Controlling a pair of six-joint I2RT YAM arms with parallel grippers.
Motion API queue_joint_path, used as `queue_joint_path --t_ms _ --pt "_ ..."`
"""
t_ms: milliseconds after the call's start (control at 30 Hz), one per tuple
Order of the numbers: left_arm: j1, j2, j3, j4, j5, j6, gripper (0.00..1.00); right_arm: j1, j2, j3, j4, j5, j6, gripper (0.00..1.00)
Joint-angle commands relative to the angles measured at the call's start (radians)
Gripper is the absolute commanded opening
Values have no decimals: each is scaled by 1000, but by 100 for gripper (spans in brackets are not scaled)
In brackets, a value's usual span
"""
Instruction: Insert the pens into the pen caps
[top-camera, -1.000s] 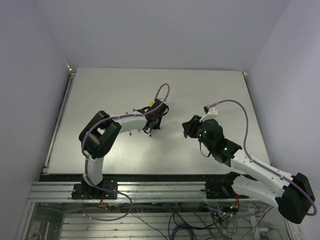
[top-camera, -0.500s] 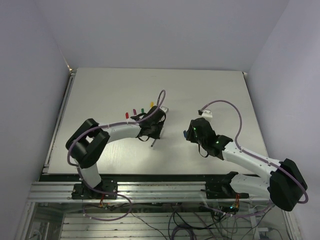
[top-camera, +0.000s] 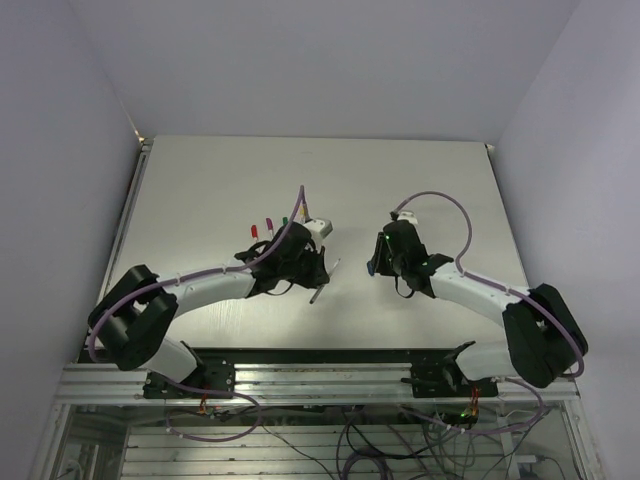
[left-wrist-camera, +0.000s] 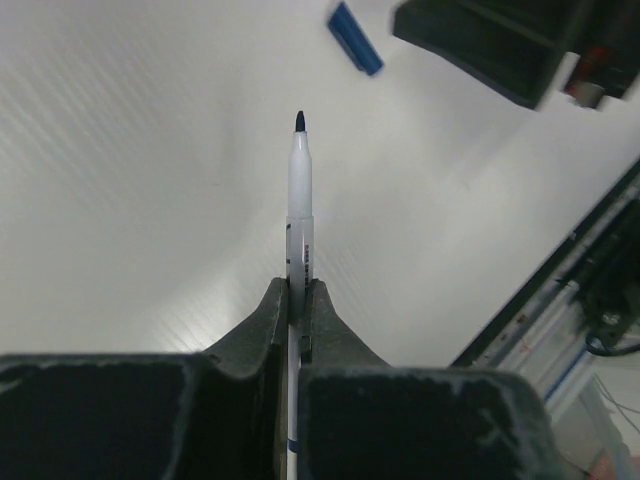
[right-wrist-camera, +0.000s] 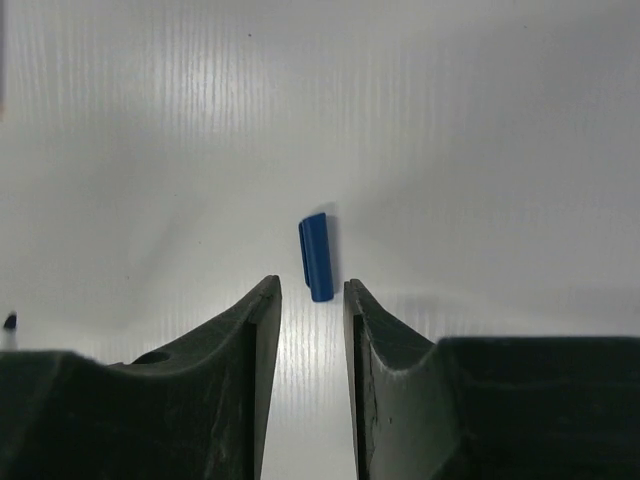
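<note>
My left gripper (left-wrist-camera: 298, 285) is shut on a grey-silver pen (left-wrist-camera: 300, 200) whose blue tip (left-wrist-camera: 299, 122) points at the blue cap (left-wrist-camera: 354, 38) a short way ahead. In the top view the left gripper (top-camera: 318, 272) holds the pen (top-camera: 333, 268) low over the table middle. My right gripper (right-wrist-camera: 312, 285) is open, with the blue cap (right-wrist-camera: 317, 257) lying flat just beyond its fingertips, in line with the gap. In the top view the right gripper (top-camera: 377, 262) sits over the blue cap (top-camera: 371, 267). The other pens show behind the left arm.
Red (top-camera: 254, 231), magenta (top-camera: 268, 222) and green (top-camera: 285, 219) caps stand in a row behind the left arm. The right gripper's black body (left-wrist-camera: 500, 50) shows at the top of the left wrist view. The table's front rail (top-camera: 300, 352) is close behind both grippers.
The left gripper has moved right and toward the front with the pen, uncovering the row of caps. The right gripper has reached forward and come down at the blue cap.
</note>
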Motion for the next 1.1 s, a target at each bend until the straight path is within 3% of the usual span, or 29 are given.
queue_joint_path --t_ms 0,167,767,1067 --pt "-6 -62 -64 193 118 -49 7 -11 56 43 55 -30 -62 33" --pt "-7 -89 -102 269 165 -65 7 -11 118 65 55 -26 -83 35" --pt "-7 -131 -125 270 163 -72 7 -11 244 98 49 -7 -113 38" --pt "-7 -124 -133 281 156 -91 7 -11 297 99 7 1 -105 29"
